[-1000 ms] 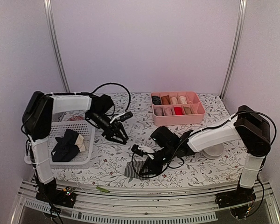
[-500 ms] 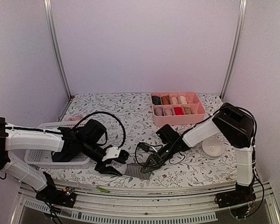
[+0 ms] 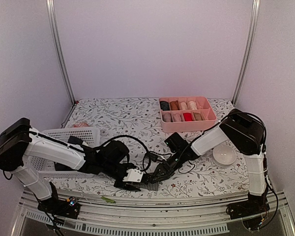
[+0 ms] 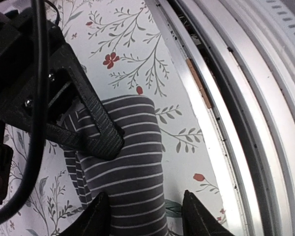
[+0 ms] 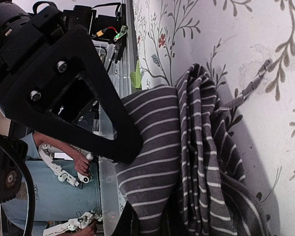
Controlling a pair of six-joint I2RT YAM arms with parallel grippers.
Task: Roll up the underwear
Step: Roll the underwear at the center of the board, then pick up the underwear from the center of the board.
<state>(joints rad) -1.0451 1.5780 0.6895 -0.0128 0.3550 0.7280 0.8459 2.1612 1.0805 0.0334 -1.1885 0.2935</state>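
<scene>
While right end effector (image 3: 160, 173) pinches a fold of the striped underwear (image 4: 132, 167), left end effector (image 4: 147, 216) straddles its end half-open; cloth lies on the worktop (image 4: 123, 44) straight ahead of left, long axis along its reach.

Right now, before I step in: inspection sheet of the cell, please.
Surface: floral table, no damage seen.
Job's things: striped underwear folded at the near edge; rolled pieces in the pink tray.
Clutter: white basket, white bowl.
Grippers: right gripper shut on the underwear's fold; left gripper open, straddling it.
Cables: black cable looping above the left wrist.
Surroundings: plain walls; metal rail along the near edge.
</scene>
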